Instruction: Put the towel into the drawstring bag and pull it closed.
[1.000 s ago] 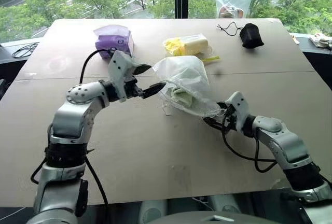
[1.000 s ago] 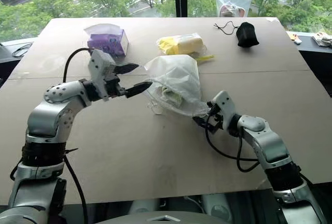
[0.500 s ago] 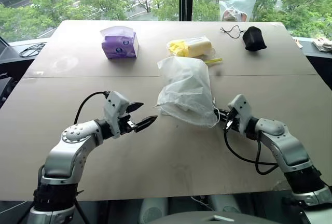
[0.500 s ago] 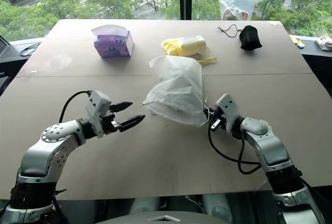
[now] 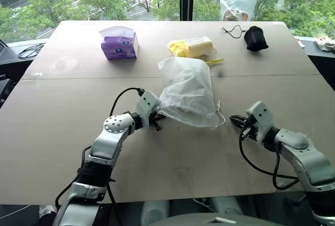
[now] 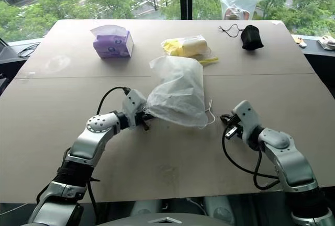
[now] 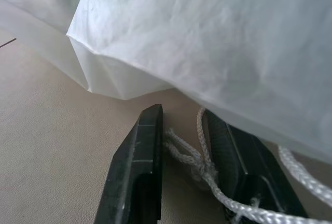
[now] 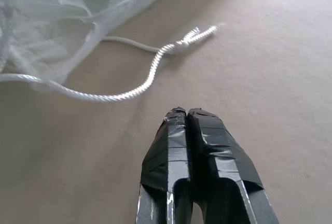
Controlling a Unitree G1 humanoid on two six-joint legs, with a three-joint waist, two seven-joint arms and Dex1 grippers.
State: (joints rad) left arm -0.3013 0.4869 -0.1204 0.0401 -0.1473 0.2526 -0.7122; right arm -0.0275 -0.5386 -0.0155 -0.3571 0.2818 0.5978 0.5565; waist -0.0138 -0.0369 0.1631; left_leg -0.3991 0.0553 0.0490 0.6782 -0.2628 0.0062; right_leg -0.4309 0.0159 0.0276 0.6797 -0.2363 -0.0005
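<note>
The white drawstring bag [image 5: 188, 91] lies bulging on the brown table [image 5: 63, 121], its mouth toward me. The towel is hidden, and I cannot make it out through the fabric. My left gripper [image 5: 158, 116] is at the bag's near left corner. In the left wrist view its black fingers [image 7: 148, 156] are closing on the knotted white cord [image 7: 196, 163] just under the bag's edge. My right gripper [image 5: 235, 121] rests low to the right of the bag, shut and holding nothing. The other cord end [image 8: 181, 45] lies loose on the table ahead of its closed fingertips [image 8: 179, 130].
A purple tissue box [image 5: 119, 43] stands at the far left. A clear plastic bag with yellow contents [image 5: 192, 47] lies just behind the white bag. A black pouch with cord [image 5: 255, 37] sits at the far right, and another clear bag [image 5: 236, 7] leans at the window.
The bag still rests on the table. My left gripper sank, moved right to the bag's corner and is closing on the cord. My right gripper shut and drew away to the right.
</note>
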